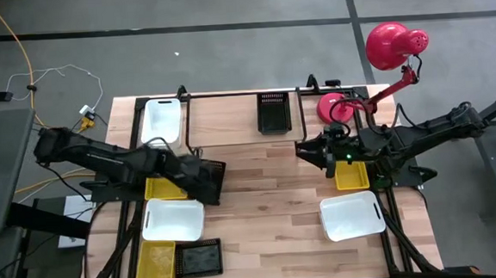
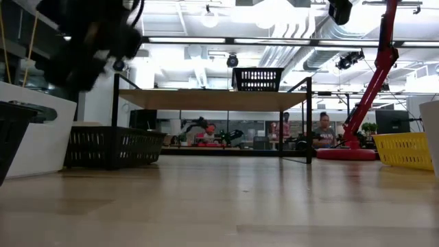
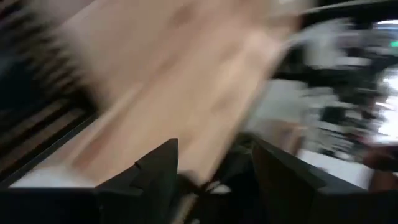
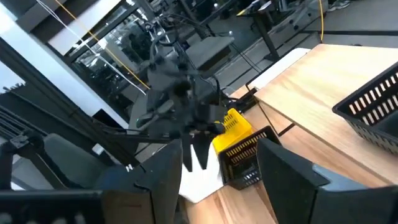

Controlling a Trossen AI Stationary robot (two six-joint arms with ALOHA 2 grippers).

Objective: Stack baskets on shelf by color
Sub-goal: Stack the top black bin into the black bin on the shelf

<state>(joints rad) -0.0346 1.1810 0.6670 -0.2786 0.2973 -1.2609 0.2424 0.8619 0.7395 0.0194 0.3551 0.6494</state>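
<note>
A black mesh basket [image 1: 218, 167] stands on the table left of centre; it also shows in the low view [image 2: 113, 146]. My left gripper [image 1: 206, 190] is above it, lifted clear [image 2: 89, 48], with its fingers apart [image 3: 214, 149] in a blurred wrist view. My right gripper [image 1: 302, 149] is open and empty [image 4: 217, 149], in the air right of centre. The shelf [image 1: 228, 95] runs along the far edge. A white basket [image 1: 160, 119] stands on the table to its left, and it carries another black basket [image 1: 272, 112] toward its right end.
On the near left lie a yellow basket [image 1: 163, 189], a white basket [image 1: 174, 219], another yellow one [image 1: 155, 265] and a black one [image 1: 198, 259]. On the right lie a yellow basket [image 1: 351, 175] and a white basket [image 1: 352, 216]. A red lamp [image 1: 332, 108] stands at the far right.
</note>
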